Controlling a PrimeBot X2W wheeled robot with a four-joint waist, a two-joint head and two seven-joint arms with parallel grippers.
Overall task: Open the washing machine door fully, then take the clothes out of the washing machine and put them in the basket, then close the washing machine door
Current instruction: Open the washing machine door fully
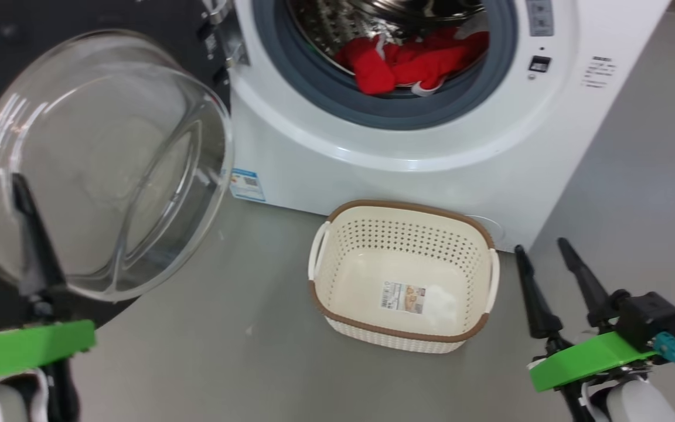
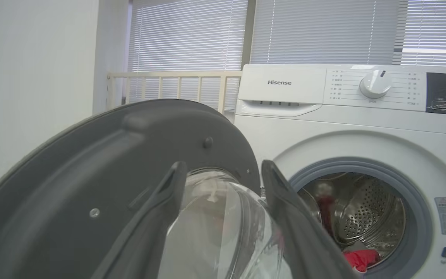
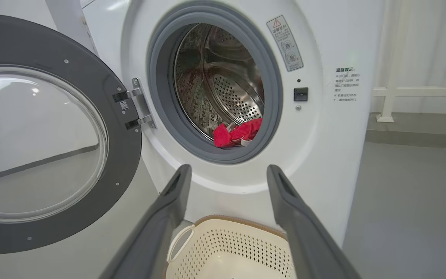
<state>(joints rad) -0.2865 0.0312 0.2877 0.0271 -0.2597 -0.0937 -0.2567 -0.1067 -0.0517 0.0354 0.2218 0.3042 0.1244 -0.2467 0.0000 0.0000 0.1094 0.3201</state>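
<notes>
The white washing machine [image 1: 408,170] stands with its door [image 1: 97,164] swung wide to the left, the glass bowl facing me. Red clothes [image 1: 408,61] lie at the drum's front lip, partly over the grey ring. The cream basket [image 1: 408,246] sits empty on the floor just below the opening. My left gripper [image 2: 223,170] is open right in front of the door's bowl [image 2: 223,217], holding nothing; one dark finger [image 1: 33,234] crosses the glass. My right gripper [image 1: 541,246] is open and empty, to the right of the basket, and points at the washer [image 3: 323,155] below the drum opening.
Grey floor [image 1: 208,351] lies open in front of the washer and to its right. A white railing [image 2: 168,85] and window blinds stand behind the machine, and a plain wall is on the left. The open door takes up the space at my left.
</notes>
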